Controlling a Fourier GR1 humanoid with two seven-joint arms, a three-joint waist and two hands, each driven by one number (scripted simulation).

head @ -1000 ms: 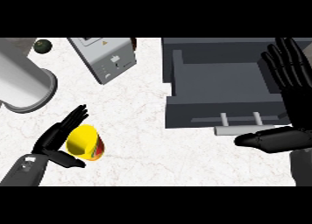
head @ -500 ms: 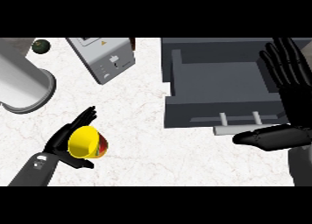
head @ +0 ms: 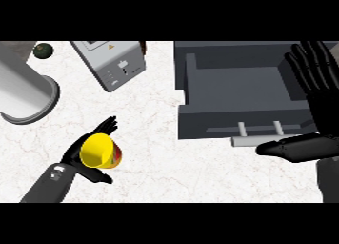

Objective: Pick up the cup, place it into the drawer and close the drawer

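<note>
Cup (head: 96,150): yellow, standing at lower left of counter (head: 172,157).
Left hand (head: 72,159): fingers and thumb open around cup.
Right hand (head: 320,100): spread flat, at right side of open drawer (head: 235,81).

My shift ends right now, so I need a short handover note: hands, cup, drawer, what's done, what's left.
Left hand: open around the yellow cup, low on the left of the counter.
Right hand: open, resting at the right side of the drawer.
Drawer: open, cup not in it.
Done: left hand brought to the cup.
Left: grasp the cup, lift it, carry it to the drawer, release, close the drawer.
</note>
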